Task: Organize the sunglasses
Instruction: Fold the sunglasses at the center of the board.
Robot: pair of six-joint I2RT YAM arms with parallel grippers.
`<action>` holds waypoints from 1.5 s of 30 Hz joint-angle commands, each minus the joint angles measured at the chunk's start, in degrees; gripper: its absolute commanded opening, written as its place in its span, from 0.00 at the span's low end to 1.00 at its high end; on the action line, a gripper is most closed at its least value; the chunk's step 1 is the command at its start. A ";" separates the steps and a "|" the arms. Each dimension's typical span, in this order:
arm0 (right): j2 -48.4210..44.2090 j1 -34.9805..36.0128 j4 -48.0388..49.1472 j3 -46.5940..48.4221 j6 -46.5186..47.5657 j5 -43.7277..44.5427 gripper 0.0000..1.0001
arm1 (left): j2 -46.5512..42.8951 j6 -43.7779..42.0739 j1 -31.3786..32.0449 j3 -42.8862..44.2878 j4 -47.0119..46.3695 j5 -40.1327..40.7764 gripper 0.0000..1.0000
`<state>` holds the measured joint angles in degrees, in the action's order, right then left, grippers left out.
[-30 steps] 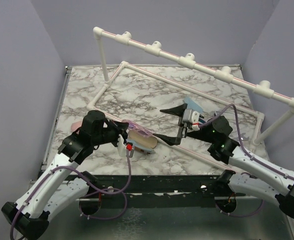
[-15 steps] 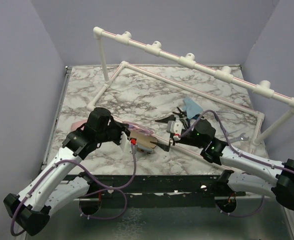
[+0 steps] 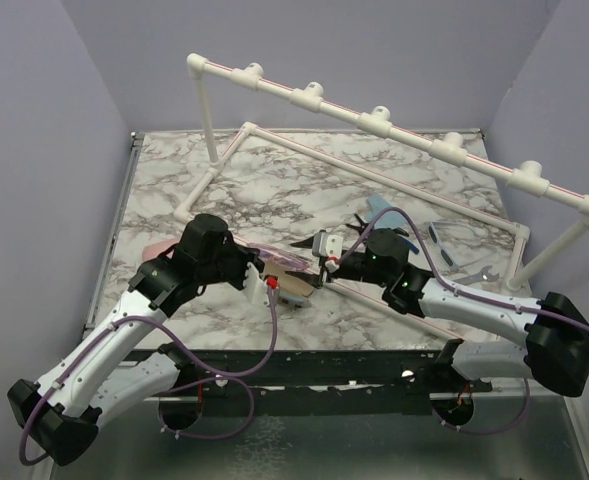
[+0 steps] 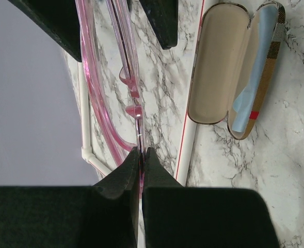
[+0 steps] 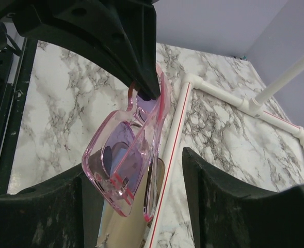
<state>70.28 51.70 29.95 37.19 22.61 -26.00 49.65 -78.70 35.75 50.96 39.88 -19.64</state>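
My left gripper [image 4: 140, 155] is shut on the thin edge of the pink sunglasses [image 4: 92, 88] and holds them up over the table. My right gripper [image 5: 136, 191] stands open around the far end of the same pink sunglasses [image 5: 126, 165]. Its left finger is close against the frame, and there is a clear gap to the right finger [image 5: 224, 196]. In the top view both grippers meet at the pink sunglasses [image 3: 279, 259], just above an open brown plaid case [image 3: 296, 289]. The blue sunglasses [image 3: 442, 238] lie on the marble at the right.
The open case [image 4: 216, 67] shows a beige inside and a blue cloth in its lid. A white PVC pipe frame [image 3: 374, 125] rings the back and right of the table, and its low rail [image 5: 175, 134] runs under the glasses. A pink case [image 3: 154, 249] peeks out by the left arm.
My right arm has swung left from the blue cloth to the pink sunglasses, and its fingers have narrowed around them. The left gripper has kept its hold and barely moved.
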 commanded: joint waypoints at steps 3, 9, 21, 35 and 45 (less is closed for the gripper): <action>0.64 1.28 1.16 2.23 0.77 0.95 0.58 | 0.76 0.56 0.97 1.42 1.35 1.87 0.00; 0.91 1.72 0.00 2.46 1.36 1.01 0.49 | 0.82 0.88 1.51 1.78 1.35 1.97 0.00; 0.30 1.70 -0.18 1.56 -1.45 2.02 0.41 | 1.52 2.81 1.94 2.22 1.43 2.60 0.00; -0.17 1.69 -0.04 0.53 -5.03 3.39 0.31 | 1.89 4.56 2.22 3.01 1.28 2.32 0.03; -0.36 1.73 0.04 -0.67 -6.93 4.48 0.23 | 1.85 6.00 2.18 2.88 0.05 2.50 0.11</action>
<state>70.59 53.19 30.26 37.98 18.76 -23.46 51.66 -73.06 37.58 52.07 41.36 -17.21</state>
